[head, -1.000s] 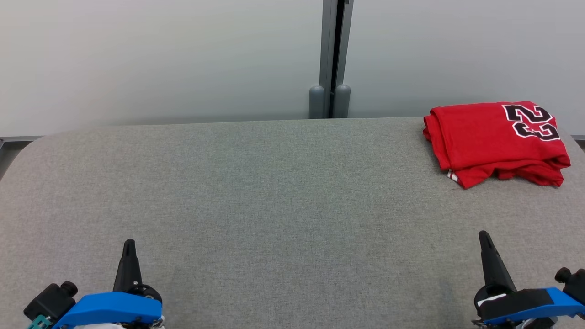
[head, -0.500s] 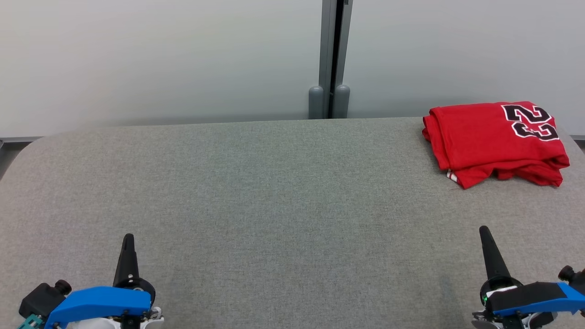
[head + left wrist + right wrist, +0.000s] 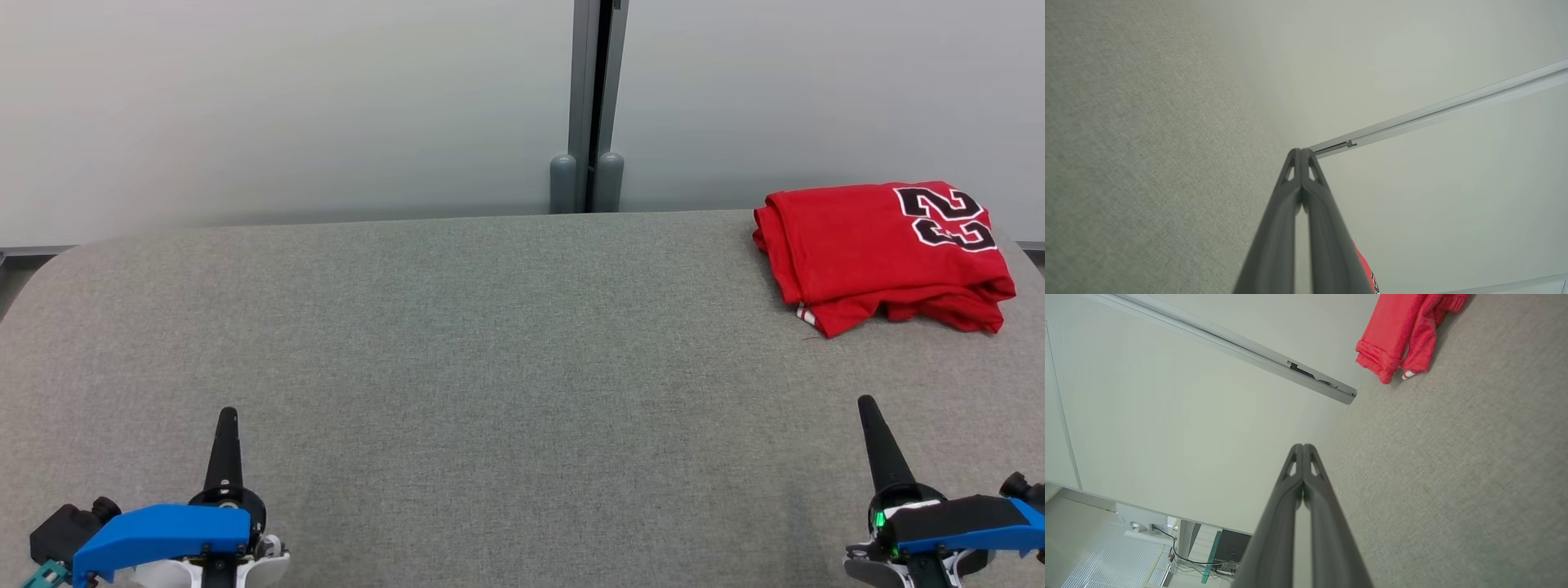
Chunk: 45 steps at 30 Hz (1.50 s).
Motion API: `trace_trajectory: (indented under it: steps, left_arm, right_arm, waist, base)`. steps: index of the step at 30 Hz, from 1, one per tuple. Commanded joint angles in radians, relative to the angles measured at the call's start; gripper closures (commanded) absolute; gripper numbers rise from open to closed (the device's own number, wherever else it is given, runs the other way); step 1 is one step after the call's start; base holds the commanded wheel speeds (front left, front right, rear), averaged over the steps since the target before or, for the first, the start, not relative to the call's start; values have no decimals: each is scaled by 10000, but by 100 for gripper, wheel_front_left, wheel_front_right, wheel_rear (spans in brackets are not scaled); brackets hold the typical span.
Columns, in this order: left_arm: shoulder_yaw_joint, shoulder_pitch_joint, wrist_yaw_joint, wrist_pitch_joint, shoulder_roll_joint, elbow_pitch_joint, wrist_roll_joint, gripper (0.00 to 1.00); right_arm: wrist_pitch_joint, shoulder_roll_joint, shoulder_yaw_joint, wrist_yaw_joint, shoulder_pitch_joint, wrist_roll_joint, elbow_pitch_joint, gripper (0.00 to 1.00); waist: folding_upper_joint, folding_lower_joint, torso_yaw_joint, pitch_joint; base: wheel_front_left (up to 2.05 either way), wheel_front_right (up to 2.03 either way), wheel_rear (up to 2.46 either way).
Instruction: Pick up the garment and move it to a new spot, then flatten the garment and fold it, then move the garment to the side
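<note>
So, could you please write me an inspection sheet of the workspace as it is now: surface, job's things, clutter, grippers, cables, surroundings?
Surface: grey fabric table, flat, with rounded far corners.
Job's things: red garment, folded, black number on it, at the table's far right.
Clutter: nothing seen.
Grippers: left gripper and right gripper both shut, holding nothing, near the front edge, apart from the garment.
Cables: dark cables beside a black box, off the table, in the right wrist view.
Surroundings: pale wall panels with a grey post between them.

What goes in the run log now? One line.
garment: folded, table far right | left gripper: shut, empty | right gripper: shut, empty
</note>
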Motion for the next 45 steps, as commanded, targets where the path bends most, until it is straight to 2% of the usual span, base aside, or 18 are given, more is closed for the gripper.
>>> trace_trajectory:
  steps: [1, 45]
  left_arm:
    - [43, -191, -67, 55, 5, -96, -240, 100]
    - [322, -488, -269, 939, -24, -152, -3769, 100]
  right_arm:
    - [80, -47, -52, 3, -178, 254, -20, 100]
    - [897, -18, -257, 4, -563, 3766, 226, 100]
  waist:
    - [-1, 0, -2, -1]
    - [-1, -1, -54, -39]
  base:
    - [0, 0, 0]
    - [0, 0, 0]
